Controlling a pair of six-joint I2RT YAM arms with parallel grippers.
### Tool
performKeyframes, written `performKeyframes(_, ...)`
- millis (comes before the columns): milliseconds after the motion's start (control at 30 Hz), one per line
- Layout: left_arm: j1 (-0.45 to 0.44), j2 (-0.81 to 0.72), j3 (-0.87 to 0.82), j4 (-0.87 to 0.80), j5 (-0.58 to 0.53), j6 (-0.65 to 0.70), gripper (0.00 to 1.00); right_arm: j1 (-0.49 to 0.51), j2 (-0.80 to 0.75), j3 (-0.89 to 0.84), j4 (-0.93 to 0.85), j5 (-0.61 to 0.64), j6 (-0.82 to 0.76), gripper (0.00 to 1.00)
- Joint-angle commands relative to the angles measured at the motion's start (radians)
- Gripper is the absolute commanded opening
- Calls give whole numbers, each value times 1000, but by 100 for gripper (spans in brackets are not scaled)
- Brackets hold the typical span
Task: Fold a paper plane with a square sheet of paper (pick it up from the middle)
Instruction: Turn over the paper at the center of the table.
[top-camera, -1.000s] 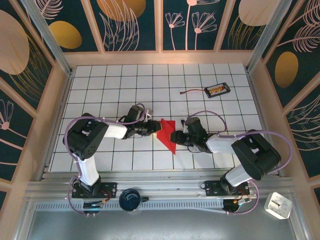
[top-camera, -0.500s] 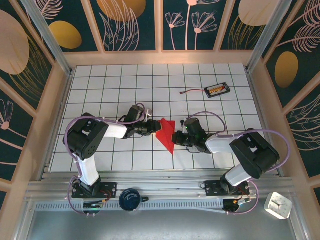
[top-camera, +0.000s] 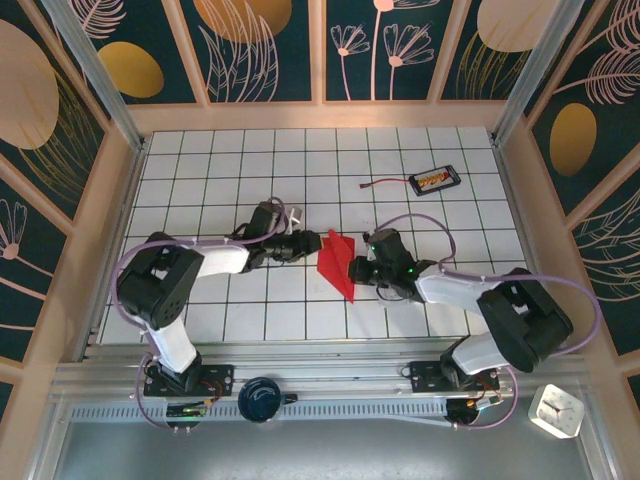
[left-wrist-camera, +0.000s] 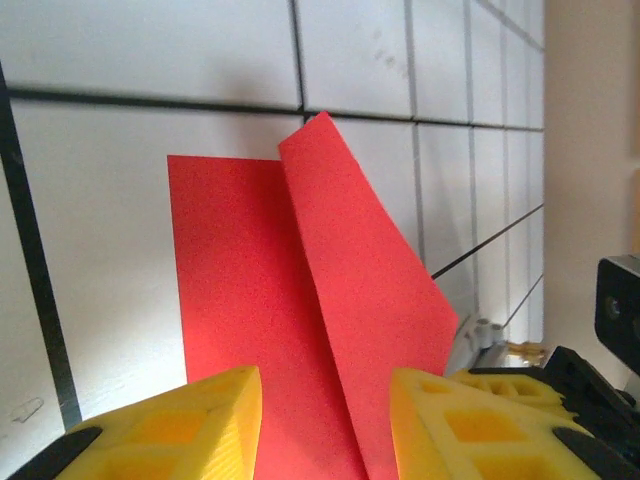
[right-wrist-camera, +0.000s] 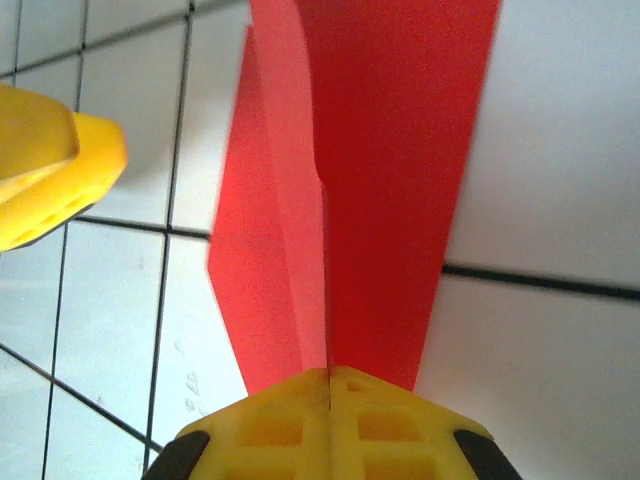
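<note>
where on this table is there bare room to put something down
On the table, the far left tiles between the back wall and the left arm are bare. So is the near strip below the red paper. The middle is crowded: the left gripper and right gripper meet at the paper. A black battery pack sits far right.

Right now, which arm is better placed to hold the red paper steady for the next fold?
Probably the right: the right end effector is shut on the red paper. The left end effector is open, straddling the paper without pinching it.
</note>
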Motion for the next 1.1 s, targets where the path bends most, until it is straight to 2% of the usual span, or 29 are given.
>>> performKeyframes(0,46,-108,17,-38,-37,33,39,1,-62,111,-237,179,-118,0)
performKeyframes(167,105,-199,12,-106,-92,78,40,34,-74,268,-489,485,-211,0)
performKeyframes(333,141,-229,-5,-116,-107,81,41,94,-23,407,-687,825,-223,0)
performKeyframes(467,165,-224,-16,-116,-108,76,41,147,80,488,-826,999,-180,0)
performKeyframes(567,188,-223,-24,-114,-117,77,41,191,185,530,-928,1078,-109,0)
performKeyframes(733,234,-211,-35,-118,-131,83,41,274,377,617,-1078,1142,29,0)
performKeyframes(933,263,-206,-23,-141,-166,111,41,386,572,743,-1159,1121,115,0)
performKeyframes(1067,274,-198,-19,-143,-184,121,42,437,661,803,-1141,1072,118,0)
